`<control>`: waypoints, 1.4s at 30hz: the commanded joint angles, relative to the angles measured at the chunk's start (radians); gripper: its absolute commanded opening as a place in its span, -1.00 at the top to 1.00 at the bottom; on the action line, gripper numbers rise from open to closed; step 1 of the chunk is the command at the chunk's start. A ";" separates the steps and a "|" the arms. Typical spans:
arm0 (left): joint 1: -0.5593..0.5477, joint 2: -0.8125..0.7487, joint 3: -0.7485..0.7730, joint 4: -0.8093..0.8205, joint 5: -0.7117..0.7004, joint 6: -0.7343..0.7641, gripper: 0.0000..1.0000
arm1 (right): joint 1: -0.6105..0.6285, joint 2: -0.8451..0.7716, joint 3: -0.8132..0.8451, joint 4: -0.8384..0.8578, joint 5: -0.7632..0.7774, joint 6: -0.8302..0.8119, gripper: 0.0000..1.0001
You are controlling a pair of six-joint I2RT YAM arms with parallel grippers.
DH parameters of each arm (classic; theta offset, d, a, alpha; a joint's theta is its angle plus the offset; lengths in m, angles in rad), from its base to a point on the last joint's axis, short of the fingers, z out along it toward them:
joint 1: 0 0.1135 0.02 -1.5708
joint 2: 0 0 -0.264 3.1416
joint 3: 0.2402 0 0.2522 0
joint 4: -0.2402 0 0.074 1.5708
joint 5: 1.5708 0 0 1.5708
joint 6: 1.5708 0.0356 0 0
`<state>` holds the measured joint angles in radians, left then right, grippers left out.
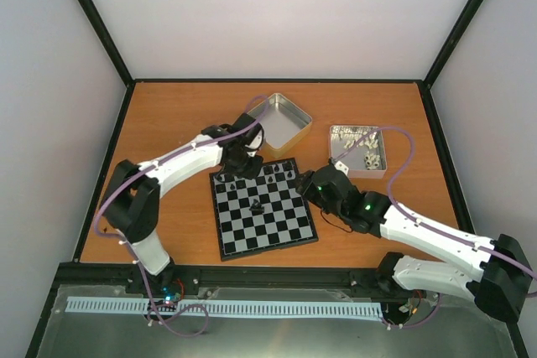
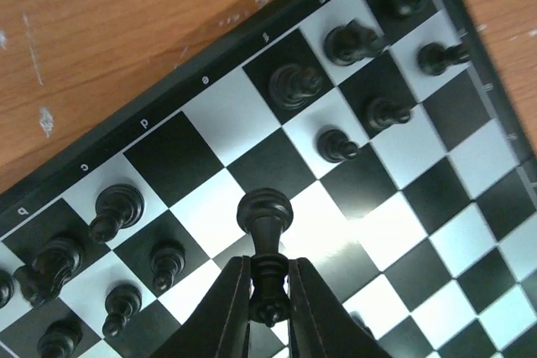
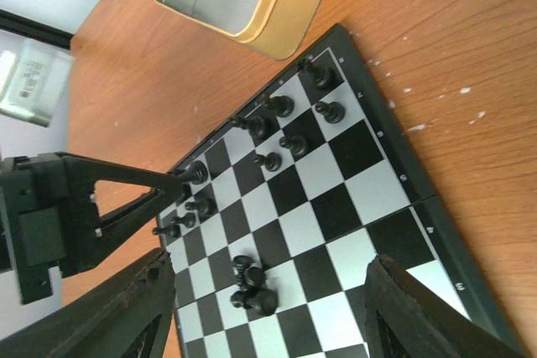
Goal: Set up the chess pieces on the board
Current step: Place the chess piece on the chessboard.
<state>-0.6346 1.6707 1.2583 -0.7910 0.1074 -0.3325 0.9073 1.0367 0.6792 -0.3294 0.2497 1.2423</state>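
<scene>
The two arms start at the near edge of the brown table [image 1: 168, 115]. Just past them, in the middle of the table, lies the board [image 1: 277, 225], turned a little. A small clump of black pieces [image 1: 256, 204] sits at the middle of the board; at least one of them lies on its side. The right gripper [image 3: 268, 267] hangs over the board from its 2 o'clock side. Its fingers [image 3: 117, 316] are wide apart and hold nothing. The left gripper [image 2: 268, 264] is at the board's 11 o'clock side, over the far rows. Its fingers are squeezed tight on the stem of one black piece [image 2: 264, 211], and the round base sticks out past the tips. That piece is held clear of the board. More black pieces stand in the two far rows, a left bunch [image 2: 109, 241] at 10 o'clock and a right bunch [image 2: 369, 64] at 1 o'clock, with a gap between them. Past the board, at 12 o'clock, is a gold tin [image 1: 281, 121]. At 2 o'clock, near the right arm, is a silver tin [image 1: 367, 173] with pale pieces [image 1: 361, 147] in it.
</scene>
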 commanded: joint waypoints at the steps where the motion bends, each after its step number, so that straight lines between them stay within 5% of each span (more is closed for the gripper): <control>1: 0.003 0.081 0.083 -0.111 -0.028 0.053 0.80 | -0.013 -0.025 0.005 -0.055 0.074 -0.063 -0.24; 18: 0.006 0.276 0.235 -0.156 -0.094 0.055 0.70 | -0.018 -0.023 -0.021 -0.049 0.071 -0.054 -0.24; 26: 0.006 0.279 0.247 -0.136 -0.077 0.053 0.23 | -0.018 -0.010 -0.024 -0.039 0.063 -0.051 -0.24; 42: 0.007 0.196 0.189 -0.022 -0.113 -0.017 0.23 | -0.018 -0.004 -0.033 -0.042 0.064 -0.044 -0.23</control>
<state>-0.6338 1.9167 1.4609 -0.8593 0.0181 -0.3202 0.8970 1.0279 0.6647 -0.3702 0.2806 1.1934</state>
